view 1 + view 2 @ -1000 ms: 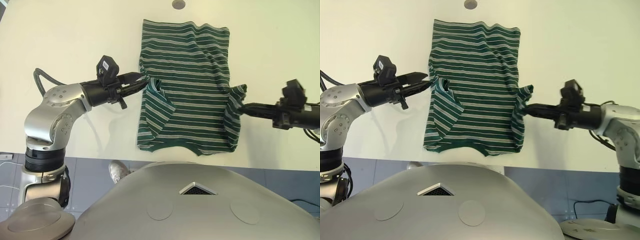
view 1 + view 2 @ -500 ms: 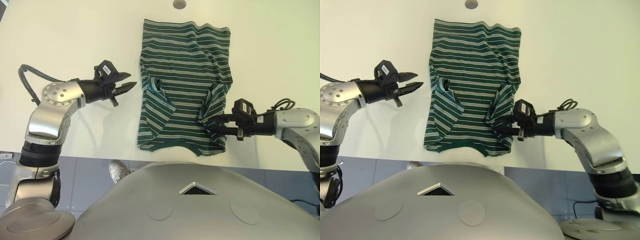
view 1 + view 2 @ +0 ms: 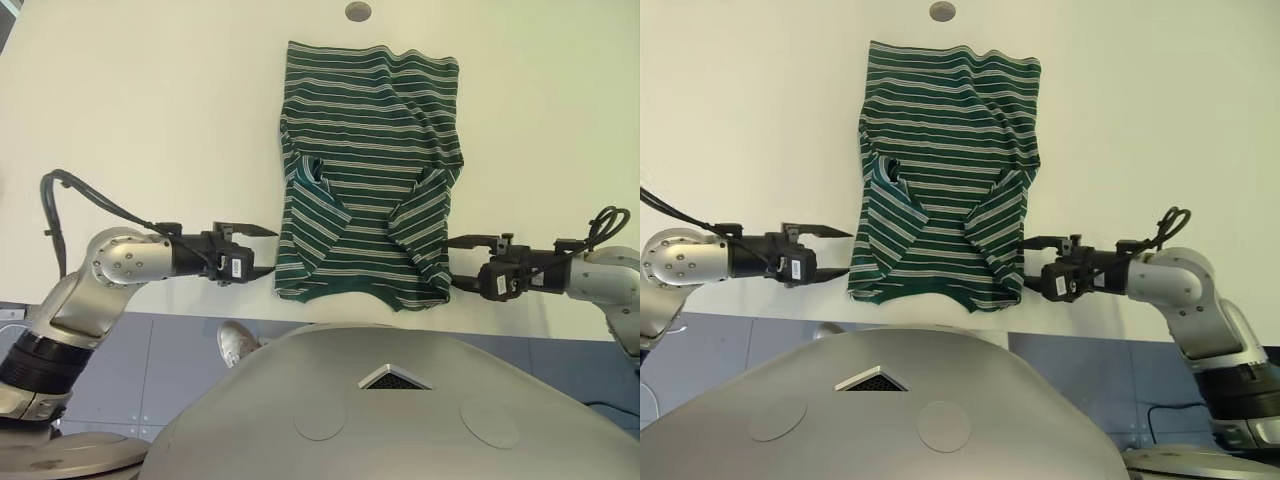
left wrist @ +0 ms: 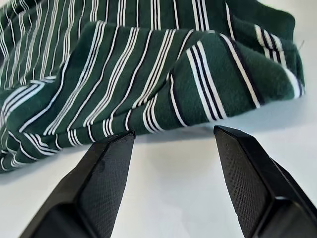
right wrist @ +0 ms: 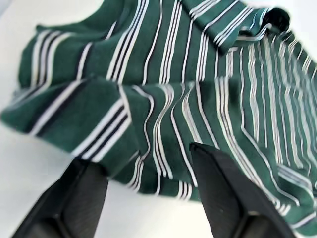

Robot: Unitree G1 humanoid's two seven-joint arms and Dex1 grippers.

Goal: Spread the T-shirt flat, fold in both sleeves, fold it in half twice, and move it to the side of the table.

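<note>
1. The dark green cotton T-shirt with thin white stripes (image 3: 370, 170) lies on the pale tabletop (image 3: 150, 100). It runs lengthwise from the far edge towards us, and its near end sits close to the table's near edge.
2. Both sleeves are folded in over the body, the left one (image 3: 315, 200) and the right one (image 3: 425, 215). We judge the sleeve step done and the first half-fold next. The cloth is rumpled rather than truly flat.
3. The left gripper (image 3: 272, 251) sits just beside the shirt's near left corner with its two fingers spread apart, holding nothing.
4. The right gripper (image 3: 450, 262) mirrors it at the near right corner, also spread and empty, with the bunched corner just in front of its fingers.
5. A small grey round disc (image 3: 357, 11) sits in the table just beyond the far end.
6. Risks as we see them:
   - A finger could catch only the top layer and pull a tucked sleeve back out.
   - A finger could push the corner instead of sliding under it, bunching the cloth.
   - Unequal lifts would skew the fold.
</note>
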